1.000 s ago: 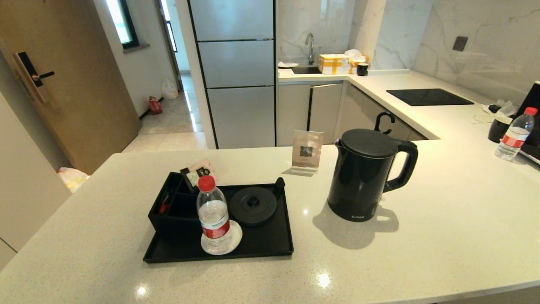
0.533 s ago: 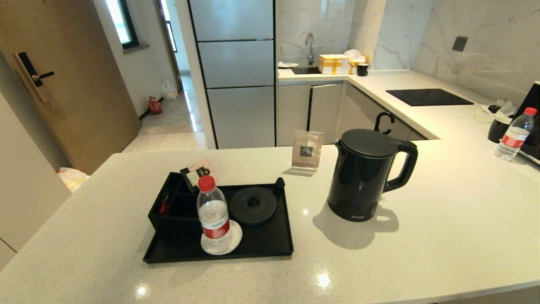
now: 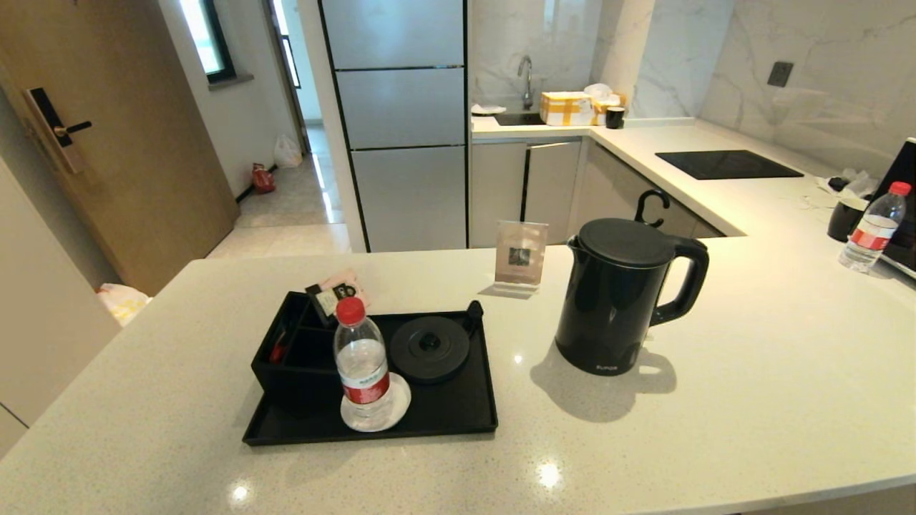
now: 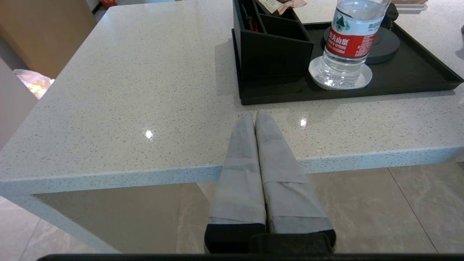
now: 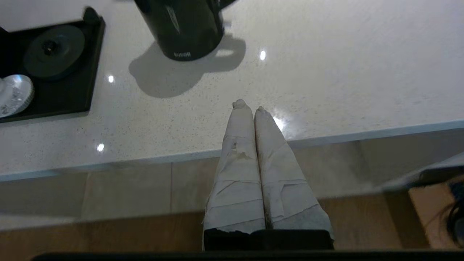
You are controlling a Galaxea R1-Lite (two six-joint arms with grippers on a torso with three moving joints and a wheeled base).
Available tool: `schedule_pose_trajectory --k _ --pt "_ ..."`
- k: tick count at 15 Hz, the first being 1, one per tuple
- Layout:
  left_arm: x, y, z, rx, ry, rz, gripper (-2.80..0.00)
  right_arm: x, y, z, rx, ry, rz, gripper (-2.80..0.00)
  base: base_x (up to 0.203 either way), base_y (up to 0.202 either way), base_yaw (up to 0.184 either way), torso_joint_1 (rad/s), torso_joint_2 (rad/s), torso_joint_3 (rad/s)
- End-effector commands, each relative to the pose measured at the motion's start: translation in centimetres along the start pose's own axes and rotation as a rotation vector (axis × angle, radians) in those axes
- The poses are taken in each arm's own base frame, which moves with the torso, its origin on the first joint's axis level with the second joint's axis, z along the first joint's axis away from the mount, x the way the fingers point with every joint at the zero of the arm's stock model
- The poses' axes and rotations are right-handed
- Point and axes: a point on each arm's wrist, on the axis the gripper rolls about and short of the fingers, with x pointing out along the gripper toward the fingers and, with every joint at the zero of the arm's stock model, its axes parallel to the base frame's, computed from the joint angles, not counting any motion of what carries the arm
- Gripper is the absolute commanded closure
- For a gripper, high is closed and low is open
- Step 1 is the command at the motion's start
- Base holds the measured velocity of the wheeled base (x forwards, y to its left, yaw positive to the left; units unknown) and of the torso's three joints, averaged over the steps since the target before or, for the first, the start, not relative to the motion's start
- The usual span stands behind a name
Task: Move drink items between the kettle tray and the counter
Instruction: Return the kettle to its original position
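A tall matte-black kettle [image 3: 617, 297] stands upright on the pale speckled counter [image 3: 751, 372], to the right of the black kettle tray [image 3: 458, 415]. The tray's round kettle base [image 3: 429, 348] is bare; its compartment box [image 3: 290, 357] sits at the left end. A red-capped water bottle [image 3: 361, 361] stands on a white coaster on the tray. Neither arm shows in the head view. My left gripper [image 4: 254, 115] is shut and empty, at the counter's near edge in front of the tray [image 4: 417, 78]. My right gripper [image 5: 248, 107] is shut and empty, at the near edge in front of the kettle [image 5: 181, 29].
A small framed card stand [image 3: 520, 255] is behind the tray and kettle. A second water bottle [image 3: 869, 229] and a dark cup [image 3: 844, 218] stand at the far right. The black hob panel [image 3: 726, 164] lies further back. Packets [image 3: 336, 293] poke from the box.
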Motion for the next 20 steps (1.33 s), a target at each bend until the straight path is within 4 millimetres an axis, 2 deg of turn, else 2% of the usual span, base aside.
schedule_pose_trajectory --k 1,2,4,7,9,12,14,17,20 --pt "0.0 0.0 0.0 0.0 0.001 0.001 0.0 7.8 -0.2 1.3 0.028 0.213 -0.01 0.0 0.0 0.0 0.0 0.0 0.0 0.0" --pt "0.0 0.0 0.0 0.0 0.0 0.002 0.0 10.5 -0.2 1.4 0.041 0.239 -0.008 0.0 0.0 0.0 0.0 0.0 0.0 0.0" --pt "0.0 0.0 0.0 0.0 0.001 0.0 0.0 14.4 -0.2 1.7 0.055 0.219 0.0 0.0 0.0 0.0 0.0 0.0 0.0 0.0" --pt "0.0 0.0 0.0 0.0 0.0 0.002 0.0 22.5 -0.2 1.4 0.06 0.191 0.013 0.0 0.0 0.0 0.0 0.0 0.0 0.0" --pt "0.0 0.0 0.0 0.0 0.0 0.001 0.0 25.6 0.0 1.9 0.059 0.084 0.035 0.0 0.0 0.0 0.0 0.0 0.0 0.0" --pt "0.0 0.0 0.0 0.0 0.001 0.001 0.0 30.8 -0.1 0.3 0.074 0.055 0.041 0.0 0.0 0.0 0.0 0.0 0.0 0.0" --pt "0.0 0.0 0.0 0.0 0.0 0.0 0.0 32.6 0.0 0.7 0.078 -0.003 0.052 0.0 0.0 0.0 0.0 0.0 0.0 0.0" --pt "0.0 0.0 0.0 0.0 0.001 0.001 0.0 32.8 0.2 1.7 0.072 -0.032 0.058 0.0 0.0 0.0 0.0 0.0 0.0 0.0" --pt "0.0 0.0 0.0 0.0 0.0 0.0 0.0 32.2 0.3 2.6 0.069 -0.058 0.066 0.0 0.0 0.0 0.0 0.0 0.0 0.0"
